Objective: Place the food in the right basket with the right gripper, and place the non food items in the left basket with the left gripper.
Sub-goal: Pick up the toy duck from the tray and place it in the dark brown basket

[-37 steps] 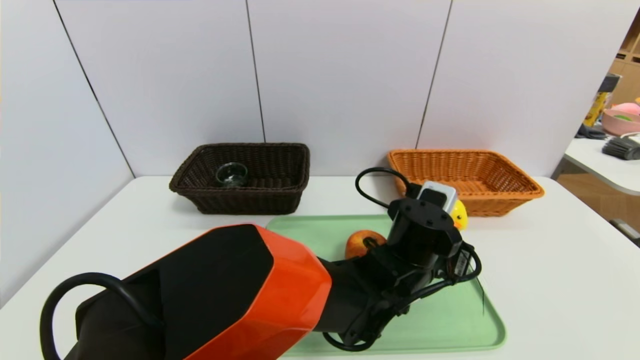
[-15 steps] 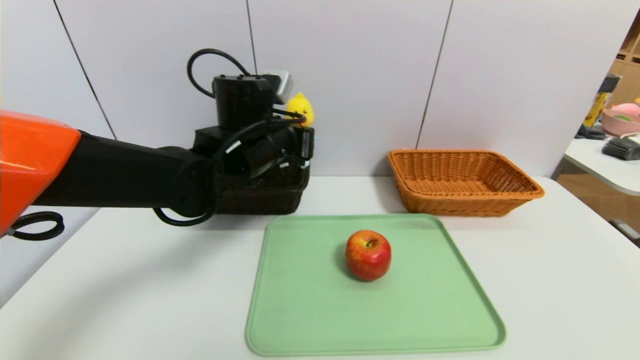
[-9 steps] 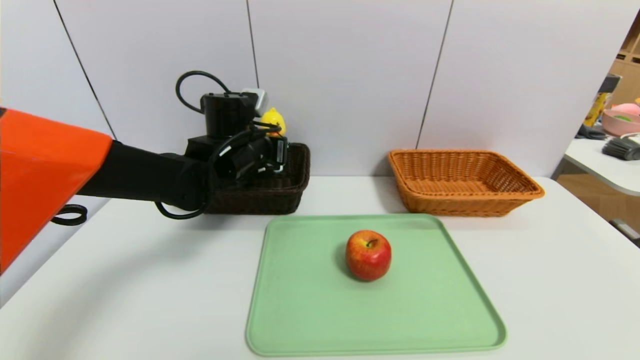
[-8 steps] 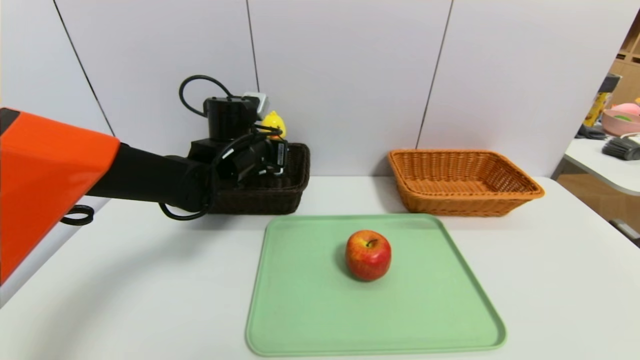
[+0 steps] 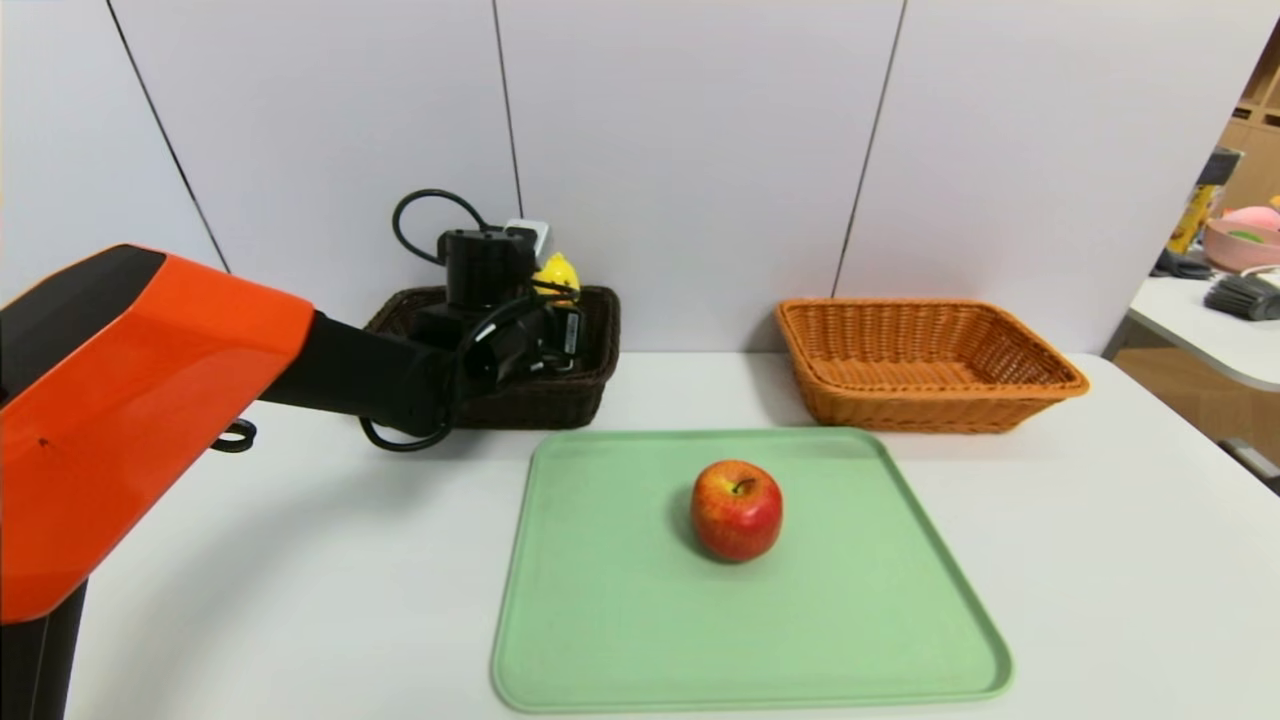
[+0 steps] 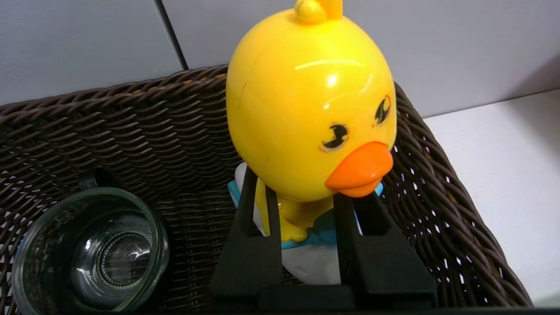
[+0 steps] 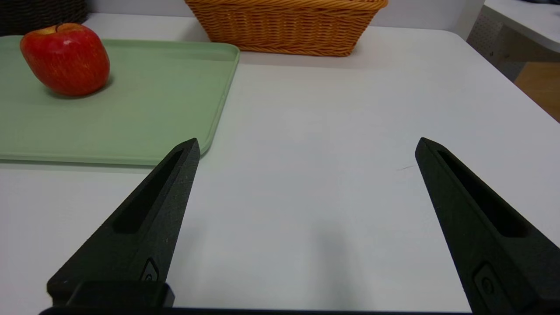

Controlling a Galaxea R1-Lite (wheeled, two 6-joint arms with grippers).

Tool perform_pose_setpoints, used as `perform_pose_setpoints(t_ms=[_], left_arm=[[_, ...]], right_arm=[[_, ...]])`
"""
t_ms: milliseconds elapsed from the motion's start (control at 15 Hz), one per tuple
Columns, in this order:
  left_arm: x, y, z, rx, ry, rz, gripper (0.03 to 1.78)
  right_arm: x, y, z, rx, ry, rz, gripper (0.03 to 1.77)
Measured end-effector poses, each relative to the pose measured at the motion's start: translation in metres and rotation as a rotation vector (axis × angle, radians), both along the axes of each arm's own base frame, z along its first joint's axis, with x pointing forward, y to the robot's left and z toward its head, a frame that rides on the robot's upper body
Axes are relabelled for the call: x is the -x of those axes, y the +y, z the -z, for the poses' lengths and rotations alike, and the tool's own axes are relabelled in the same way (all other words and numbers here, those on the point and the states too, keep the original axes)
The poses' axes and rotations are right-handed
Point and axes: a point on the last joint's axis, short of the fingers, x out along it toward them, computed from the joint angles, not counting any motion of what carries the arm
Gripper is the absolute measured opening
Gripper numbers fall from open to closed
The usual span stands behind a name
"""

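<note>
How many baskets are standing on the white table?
2: the dark brown wicker basket, behind the tray on the robot's left, and the orange wicker basket, on its right. No others are visible.

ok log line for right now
left hand: shut on duck toy in dark brown basket | glass cup: same basket | right hand: open, over table | apple: on green tray

Duck toy [image 6: 310, 105] mostly hidden in head view, its crest cut off in left wrist view
</note>
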Motion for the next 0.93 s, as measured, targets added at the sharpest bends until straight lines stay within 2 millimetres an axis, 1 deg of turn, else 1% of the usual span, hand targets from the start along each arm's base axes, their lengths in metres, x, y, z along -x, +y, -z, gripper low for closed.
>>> perform_pose_setpoints(t_ms=[533, 600, 733, 867, 933], left_arm=[[-0.0039, -0.0024, 0.0098, 0.002, 0.009, 0.000, 0.36], [-0.0041, -0.0024, 0.0102, 0.004, 0.009, 0.000, 0.52], [-0.0041, -0.0027, 0.0103, 0.002, 0.009, 0.002, 0.79], [-0.0039, -0.0026, 0.0110, 0.000, 0.012, 0.002, 1.00], [-0.0038, -0.0025, 0.0110, -0.001, 0.012, 0.002, 1.08]], right_arm=[[0.0000, 0.0000, 0.0001, 0.000, 0.000, 0.000, 1.70], [0.0000, 0.0000, 0.0001, 0.000, 0.000, 0.000, 1.70], [0.0000, 0.0000, 0.0001, 0.000, 0.000, 0.000, 1.70], [0.0000, 0.0000, 0.0001, 0.000, 0.000, 0.000, 1.70], [0.0000, 0.0000, 0.0001, 0.000, 0.000, 0.000, 1.70]])
